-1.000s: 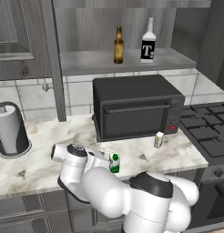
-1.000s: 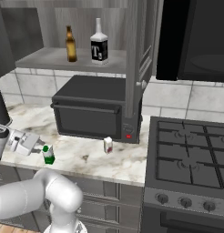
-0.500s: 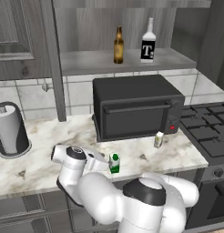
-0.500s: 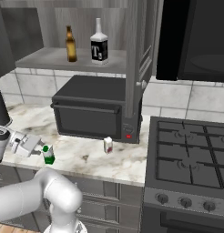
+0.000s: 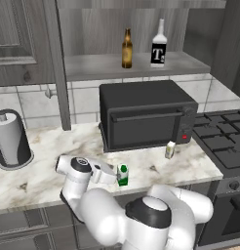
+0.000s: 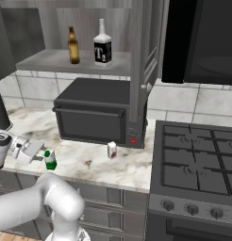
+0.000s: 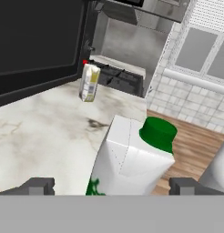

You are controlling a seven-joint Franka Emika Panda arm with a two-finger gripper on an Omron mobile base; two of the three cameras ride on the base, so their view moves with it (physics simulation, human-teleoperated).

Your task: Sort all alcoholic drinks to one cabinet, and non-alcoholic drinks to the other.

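Observation:
A slim brown beer bottle [image 5: 127, 48] [image 6: 73, 45] and a taller white bottle with a black "T" label [image 5: 159, 45] [image 6: 102, 44] stand side by side on the open cabinet shelf [image 5: 92, 66]. On the marble counter, a small white carton with a green cap [image 5: 123, 174] [image 6: 50, 160] [image 7: 132, 159] stands upright near the front edge. My gripper [image 5: 111, 175] [image 6: 37, 151] [image 7: 113, 185] lies low and level at the carton's left, open, a fingertip [image 7: 38, 185] wide on each side of it, apart from it. A small pale carton [image 5: 169, 150] [image 6: 111, 150] [image 7: 89, 82] stands by the oven's right corner.
A black toaster oven [image 5: 146, 114] sits at the back of the counter under the shelf. A paper towel holder [image 5: 12, 139] stands at the far left. The stove [image 5: 224, 141] borders the counter on the right. The counter's front edge runs just beside the green-capped carton.
The hand has edged a little toward the green-capped carton and the arm's body has shifted left. The jaws stay open; the bottles and cartons have not moved.

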